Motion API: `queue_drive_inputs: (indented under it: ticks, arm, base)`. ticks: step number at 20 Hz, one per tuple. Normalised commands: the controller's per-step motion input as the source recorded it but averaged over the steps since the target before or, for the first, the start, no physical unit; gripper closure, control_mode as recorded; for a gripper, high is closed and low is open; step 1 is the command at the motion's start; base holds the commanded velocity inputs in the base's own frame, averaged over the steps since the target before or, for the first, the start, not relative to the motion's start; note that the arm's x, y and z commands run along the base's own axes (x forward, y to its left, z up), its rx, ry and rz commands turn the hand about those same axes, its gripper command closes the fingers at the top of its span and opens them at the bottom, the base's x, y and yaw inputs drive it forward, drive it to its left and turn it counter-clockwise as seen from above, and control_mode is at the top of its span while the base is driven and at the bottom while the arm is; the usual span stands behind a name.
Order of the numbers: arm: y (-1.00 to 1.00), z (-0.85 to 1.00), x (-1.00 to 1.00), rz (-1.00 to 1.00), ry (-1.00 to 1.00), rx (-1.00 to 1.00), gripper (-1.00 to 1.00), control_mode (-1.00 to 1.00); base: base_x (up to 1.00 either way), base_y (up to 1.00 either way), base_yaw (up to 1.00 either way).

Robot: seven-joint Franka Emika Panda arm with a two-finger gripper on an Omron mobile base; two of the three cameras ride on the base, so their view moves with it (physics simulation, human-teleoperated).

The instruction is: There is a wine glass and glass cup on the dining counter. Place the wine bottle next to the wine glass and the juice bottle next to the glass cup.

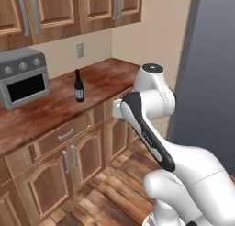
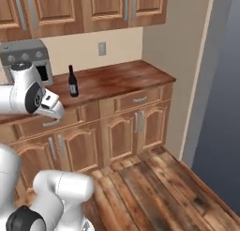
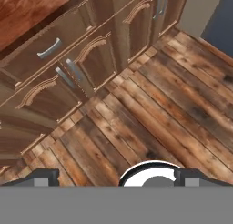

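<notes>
Going for the wine bottle – arm folded, nothing in the gripper yet.

I am looking at the wine bottle (image 1: 79, 86) standing upright on the worktop (image 1: 55, 105) beside the toaster oven (image 1: 23, 76), well apart from my gripper (image 3: 116, 177), which is pointing down at the floor (image 3: 150, 114) with its tips spread wide and empty. To do this well I am planning to bring the hand up level, approach from the open side – clear of the oven – and close on the body below the neck.
</notes>
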Motion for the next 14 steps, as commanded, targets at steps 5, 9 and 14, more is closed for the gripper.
queue_drive_inputs:
  ticks: [5, 9, 14]
  arm:
    - [0.0, 0.0, 0.0, 0.0, 0.0, 0.0, -1.0, 1.0]
    - [0.0, 0.0, 0.0, 0.0, 0.0, 0.0, -1.0, 1.0]
    - [0.0, 0.0, 0.0, 0.0, 0.0, 0.0, -1.0, 1.0]
  base:
    - [0.6, 0.0, 0.47]
    - [0.65, -0.01, 0.3]
    - [0.61, -0.14, 0.21]
